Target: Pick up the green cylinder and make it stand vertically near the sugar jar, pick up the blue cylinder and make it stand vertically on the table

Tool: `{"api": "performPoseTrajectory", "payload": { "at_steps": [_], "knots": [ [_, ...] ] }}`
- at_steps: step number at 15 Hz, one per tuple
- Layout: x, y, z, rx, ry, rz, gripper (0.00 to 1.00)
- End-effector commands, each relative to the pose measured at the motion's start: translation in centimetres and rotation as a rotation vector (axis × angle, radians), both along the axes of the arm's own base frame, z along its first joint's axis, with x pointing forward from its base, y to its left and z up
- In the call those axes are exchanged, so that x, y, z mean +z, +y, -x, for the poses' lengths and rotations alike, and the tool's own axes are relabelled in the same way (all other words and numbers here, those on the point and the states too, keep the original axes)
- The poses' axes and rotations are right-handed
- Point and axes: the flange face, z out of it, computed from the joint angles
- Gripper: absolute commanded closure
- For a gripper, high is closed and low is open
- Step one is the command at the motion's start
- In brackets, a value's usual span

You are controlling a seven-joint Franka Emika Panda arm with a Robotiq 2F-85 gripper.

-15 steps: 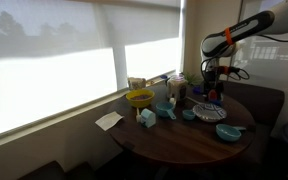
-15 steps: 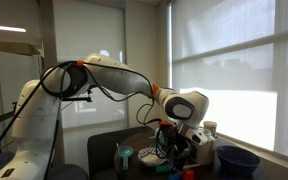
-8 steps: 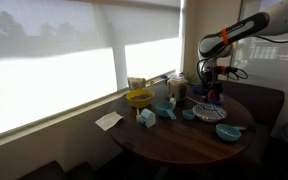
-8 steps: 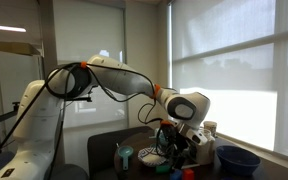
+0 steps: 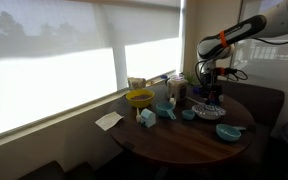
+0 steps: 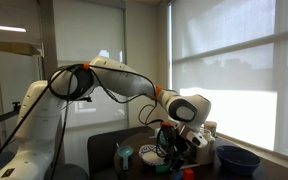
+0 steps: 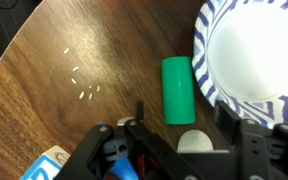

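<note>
You face wide windows (image 5: 54, 70) with pale roller blinds drawn down, daylight glowing through them onto the round dark table (image 5: 174, 140). A dark seat back (image 5: 262, 100) stands just beside it, and a ceiling light (image 6: 4, 28) shines

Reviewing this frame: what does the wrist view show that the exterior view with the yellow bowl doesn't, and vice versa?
Wrist view only: the green cylinder lying on its side close beside a blue-striped plate, plus pale crumbs. Exterior view only: the yellow bowl, a white paper, the robot arm and the window blinds. Both show the dark wooden table.
</note>
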Motion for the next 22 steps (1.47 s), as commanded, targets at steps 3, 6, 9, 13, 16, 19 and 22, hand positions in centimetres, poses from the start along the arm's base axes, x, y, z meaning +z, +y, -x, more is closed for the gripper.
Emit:
{"api": "performPoseTrajectory", "payload": {
  "at_steps": [3,6,9,13,16,19,22],
  "knots": [
    [-0.06,-0.06,-0.38,-0.029,0.02,-0.013,0.37],
    [-0.06,-0.1,-0.38,-0.03,0.019,-0.013,0.36],
    [0.01,-0.32,-0.38,-0.036,0.006,-0.014,0.37],
    [0.04,-0.68,-0.39,-0.046,-0.001,-0.011,0.38],
    [0.0,-0.79,-0.37,-0.047,0.0,-0.011,0.38],
    [-0.1,-0.83,-0.37,-0.048,0.001,-0.011,0.52],
    [-0.19,-0.9,-0.34,-0.048,0.0,-0.011,0.87]
  ]
}}
